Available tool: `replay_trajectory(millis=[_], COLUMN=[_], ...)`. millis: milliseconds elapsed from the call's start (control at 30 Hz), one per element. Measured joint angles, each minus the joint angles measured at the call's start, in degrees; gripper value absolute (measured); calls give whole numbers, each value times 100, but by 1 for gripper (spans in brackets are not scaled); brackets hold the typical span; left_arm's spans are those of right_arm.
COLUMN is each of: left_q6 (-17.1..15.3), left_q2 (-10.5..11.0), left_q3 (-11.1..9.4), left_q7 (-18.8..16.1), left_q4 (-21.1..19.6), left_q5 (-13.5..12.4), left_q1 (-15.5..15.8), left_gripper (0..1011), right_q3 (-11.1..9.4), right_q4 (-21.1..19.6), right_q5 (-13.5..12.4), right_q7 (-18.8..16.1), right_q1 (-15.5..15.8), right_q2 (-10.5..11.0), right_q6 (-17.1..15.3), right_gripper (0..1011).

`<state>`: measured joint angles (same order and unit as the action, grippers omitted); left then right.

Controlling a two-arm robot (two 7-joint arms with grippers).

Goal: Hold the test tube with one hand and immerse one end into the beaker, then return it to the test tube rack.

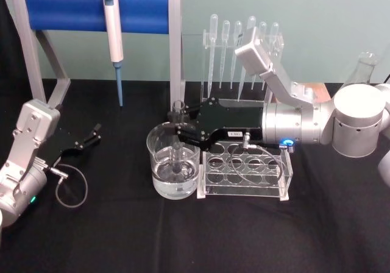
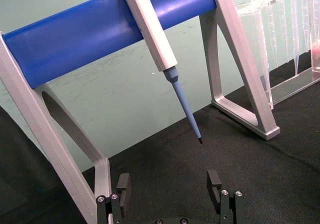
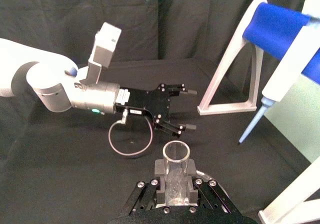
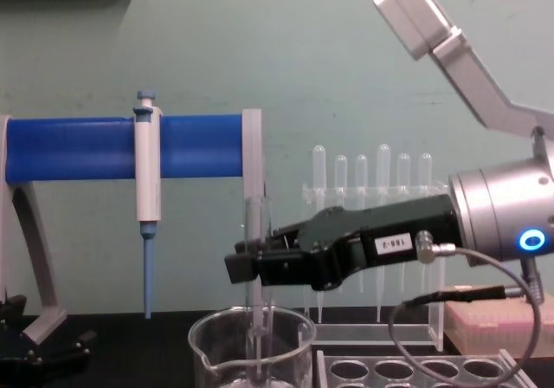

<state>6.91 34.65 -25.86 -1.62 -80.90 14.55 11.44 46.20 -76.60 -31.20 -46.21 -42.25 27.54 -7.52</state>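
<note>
Over the beaker [image 1: 153, 163] | right gripper [image 1: 178, 128] clamped test tube [image 4: 254, 219], lower end inside per chest view | white label [image 4: 391, 242] readable | left gripper [image 1: 91, 136] spread, empty.

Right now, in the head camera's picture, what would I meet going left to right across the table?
Left gripper, open → beaker → clear rack → flask. The right gripper, holding the test tube down into the beaker, overlaps the beaker and rack, so I leave it out.
</note>
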Motion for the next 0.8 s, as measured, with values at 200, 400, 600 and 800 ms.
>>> replay_trajectory(millis=[200, 400, 600, 800], left_q6=[0, 0, 0, 0], left_q2=[0, 0, 0, 0], left_q3=[0, 0, 0, 0], left_q7=[0, 0, 0, 0], left_q4=[0, 0, 0, 0], left_q5=[0, 0, 0, 0], left_q1=[0, 0, 0, 0], left_gripper=[1000, 1000, 1000, 1000], right_q3=[-45, -108, -152, -180], right_q4=[89, 113, 129, 145], right_q5=[68, 113, 134, 160], right_q7=[21, 31, 28, 33], right_q1=[97, 173, 215, 247], right_q2=[-44, -65, -94, -118], right_q6=[36, 60, 78, 84], right_gripper=[238, 239, 239, 239])
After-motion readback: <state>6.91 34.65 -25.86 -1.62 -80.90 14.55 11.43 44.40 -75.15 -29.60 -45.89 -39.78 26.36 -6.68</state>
